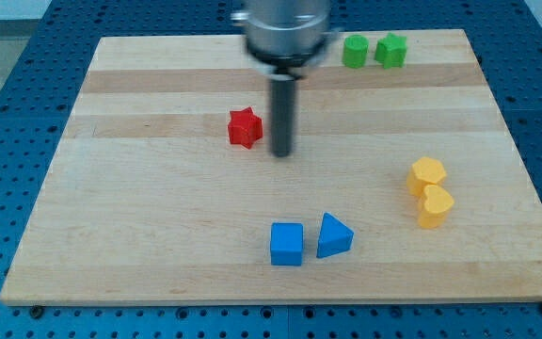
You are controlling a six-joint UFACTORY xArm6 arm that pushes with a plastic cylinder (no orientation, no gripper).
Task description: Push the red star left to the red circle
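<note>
Just left of centre, upper half of the frame, sits the red star point(245, 127); the tip point(281, 153) is on the move right beside it on the right, near but I can't swear it's touching; it's a plain rod, so nothing to open and nothing held. Looks like the push is lined up. Odd bit: no red circle anywhere on the board point(139, 245); next move is presumably a steady shove leftward, kept square so the star doesn't spin off.
</note>
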